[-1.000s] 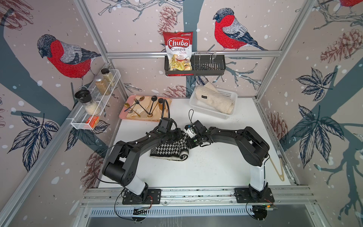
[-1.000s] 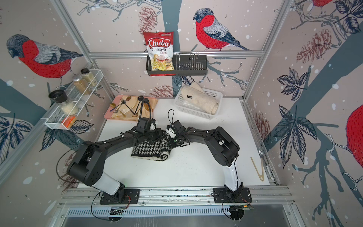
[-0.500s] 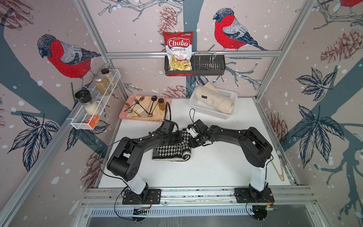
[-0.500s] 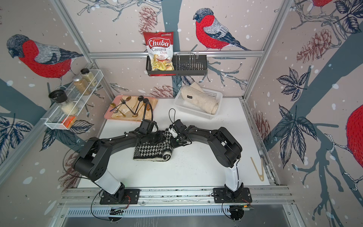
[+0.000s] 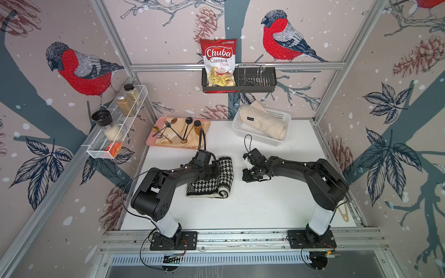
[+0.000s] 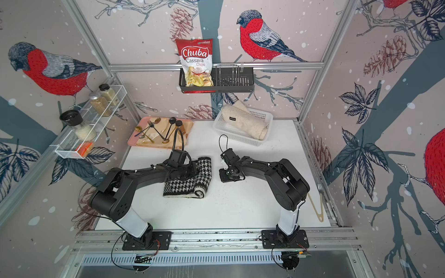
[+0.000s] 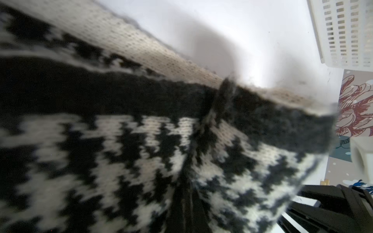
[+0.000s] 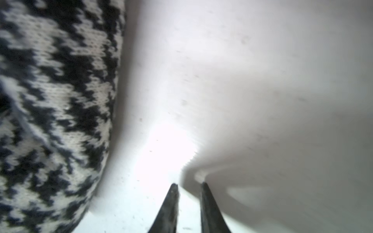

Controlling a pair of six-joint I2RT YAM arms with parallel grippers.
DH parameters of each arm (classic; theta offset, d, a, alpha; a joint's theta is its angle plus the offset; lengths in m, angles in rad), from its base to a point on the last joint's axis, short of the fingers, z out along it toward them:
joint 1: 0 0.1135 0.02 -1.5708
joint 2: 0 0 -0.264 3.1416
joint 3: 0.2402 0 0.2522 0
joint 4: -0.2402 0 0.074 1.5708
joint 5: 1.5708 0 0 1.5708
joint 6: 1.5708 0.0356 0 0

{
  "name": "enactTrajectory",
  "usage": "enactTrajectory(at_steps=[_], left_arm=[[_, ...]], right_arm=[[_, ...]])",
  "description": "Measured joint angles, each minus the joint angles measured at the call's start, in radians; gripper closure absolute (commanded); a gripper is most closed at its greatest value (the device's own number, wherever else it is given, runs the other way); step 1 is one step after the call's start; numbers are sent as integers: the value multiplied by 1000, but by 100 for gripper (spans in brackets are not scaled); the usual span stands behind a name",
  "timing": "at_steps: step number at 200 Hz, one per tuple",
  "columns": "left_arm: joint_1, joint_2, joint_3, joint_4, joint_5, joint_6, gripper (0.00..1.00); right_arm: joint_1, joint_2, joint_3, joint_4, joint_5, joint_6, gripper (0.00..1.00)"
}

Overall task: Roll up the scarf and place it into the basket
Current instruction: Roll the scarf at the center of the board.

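Looking down in both top views, I see a white surface [image 5: 252, 209] with two black arms reaching in from the near edge. The scarf [image 5: 222, 177], a black-and-white houndstooth knit, lies on the surface a little left of centre, folded thick, with a rolled end curling at its near right corner.

The left claw [image 5: 213, 169] sits on top of the scarf's left part. Its fingers are buried in the knit. In the left wrist view the fabric [image 7: 141, 141] fills the frame and puckers into a tight crease, so I read this claw as closed and pinching the scarf.

The right claw [image 8: 189, 187] is just right of the scarf, apart from it. In the right wrist view its two dark fingertips [image 8: 172, 193] stand a narrow gap apart, low over the bare surface with nothing between them, and the scarf [image 8: 56, 100] is off to one side.

The basket [image 5: 280, 115], white and perforated, stands at the back, just right of centre, well apart from the scarf. A rolled cream cloth [image 5: 262, 121] already lies in it.
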Motion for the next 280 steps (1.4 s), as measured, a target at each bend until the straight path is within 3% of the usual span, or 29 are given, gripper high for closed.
enactTrajectory(at_steps=[51,154,219,280], left_arm=[[33,-10,-21,9,14,5,100],[79,-56,-45,-10,9,22,100],[103,-194,47,-267,-167,55,100],[175,-179,24,-418,-327,54,100]], right_arm=[[65,94,79,118,-94,32,77],[118,139,239,118,-116,56,77],[122,165,268,118,-122,53,77],[125,192,309,118,-133,49,77]])
